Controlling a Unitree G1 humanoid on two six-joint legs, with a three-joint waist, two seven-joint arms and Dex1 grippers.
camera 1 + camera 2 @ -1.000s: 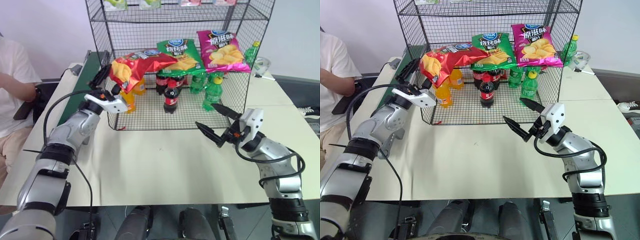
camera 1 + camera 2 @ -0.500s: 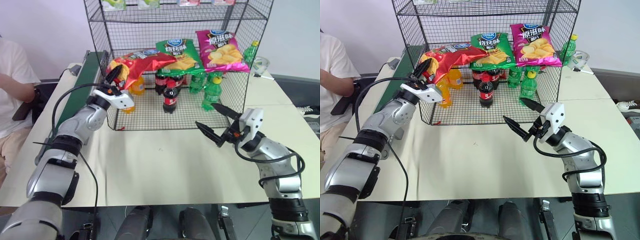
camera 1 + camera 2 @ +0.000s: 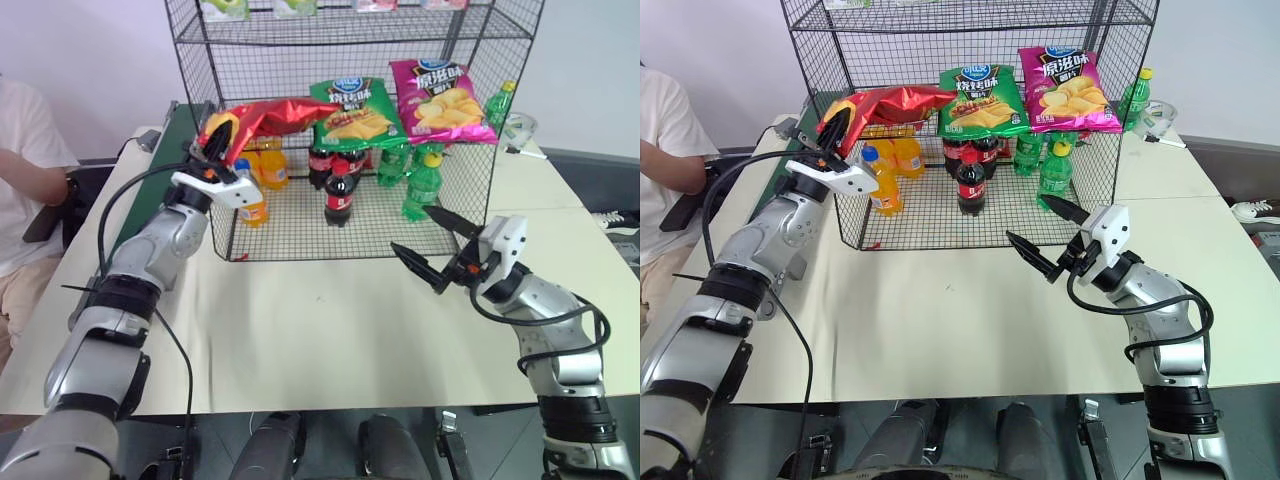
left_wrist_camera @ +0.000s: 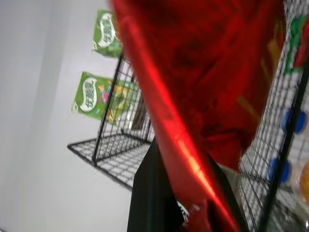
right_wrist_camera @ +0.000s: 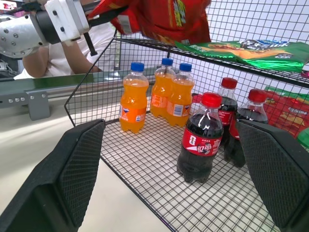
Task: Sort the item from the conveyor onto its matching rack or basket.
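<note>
**Red chip bag pinched at rack's left edge, right claw idle and open**

Though the left gripper (image 3: 217, 152) is buried under foil at the fingertips, its black fingers are clamped shut on the near corner of the red chip bag (image 3: 268, 116). Bag lies on the rack's middle shelf, at the left end, one corner sticking out past the left front post toward the gripper. Logo and printed chips on it hard to make out from the head views; in the left wrist view the red foil (image 4: 203, 87) covers most of the frame and hides the fingertips.

Wire rack (image 3: 455, 22) is cut off at the top, upper shelf packets only partly seen. Green chip bag (image 3: 356, 108) sits just beside the red one, edges overlapping; magenta chip bag (image 3: 442, 101) at the right end. Lower shelf behind mesh: orange soda bottles (image 5: 133, 103), cola bottles (image 5: 202, 137), green bottles (image 3: 425, 182), partly blocked by each other.

Conveyor (image 3: 160, 168) runs along the table's left side, largely hidden by the left arm. Person's sleeve (image 3: 25, 140) cut off at the left edge.

Right gripper (image 3: 431, 247) hangs over the table (image 3: 330, 330) in front of the rack, jaws spread wide, holding nothing, well apart from the shelves. Broad bare tabletop between both arms.
</note>
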